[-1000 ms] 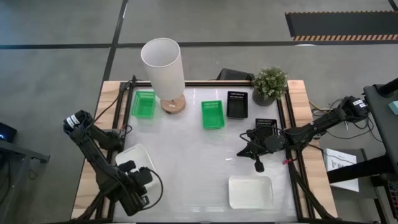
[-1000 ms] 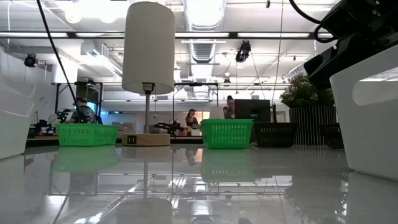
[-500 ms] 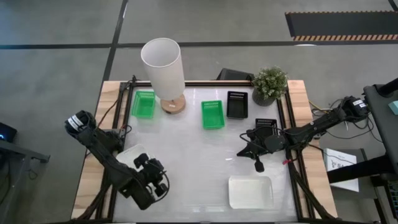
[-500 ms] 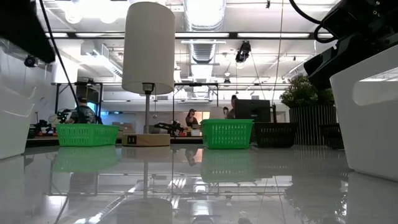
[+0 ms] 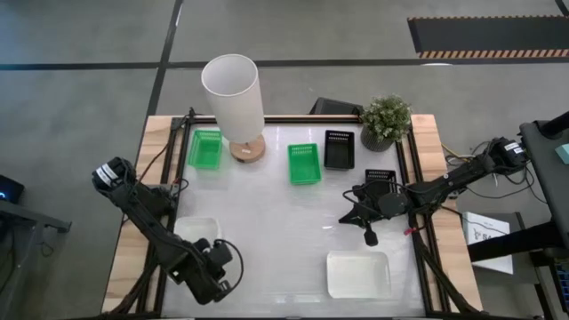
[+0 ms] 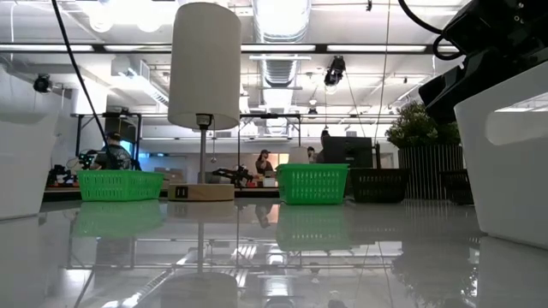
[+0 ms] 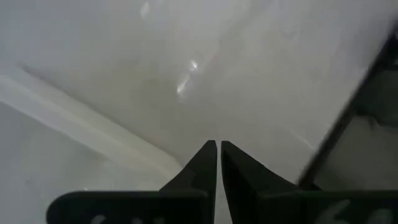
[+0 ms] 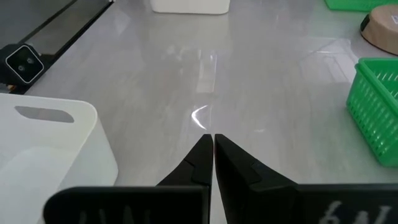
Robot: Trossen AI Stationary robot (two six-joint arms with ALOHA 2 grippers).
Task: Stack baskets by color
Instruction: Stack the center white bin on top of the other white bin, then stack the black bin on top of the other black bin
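Two green baskets (image 5: pixel 206 148) (image 5: pixel 304 164) and a black basket (image 5: pixel 339 149) stand on their bottoms along the far side. A second black basket (image 5: pixel 380 177) lies partly under my right arm. One white basket (image 5: pixel 357 274) rests near the front right, another white basket (image 5: pixel 194 231) at the front left. My left gripper (image 5: pixel 220 264) is shut and points steeply down at that basket's near right corner. My right gripper (image 5: pixel 369 235) hangs shut above the table's middle right, holding nothing. My left gripper has its shut fingers (image 7: pixel 205 158) coming from above, lying across the white basket's rim (image 7: pixel 124 140), which runs up to them. The fingers hide where they meet the rim, so I cannot tell whether they touch it or hold any of it.
A tall white lamp (image 5: pixel 231 89) on a wooden base stands at the far side between the green baskets. A potted plant (image 5: pixel 385 120) sits at the far right corner. Bare glossy tabletop (image 5: pixel 284 231) lies between the two white baskets.
My left gripper has come down and swung toward the table's right, from the front left edge to the white basket's near right corner, and has shut. The basket now lies squarer to the table's edges than before. My right arm has kept still.
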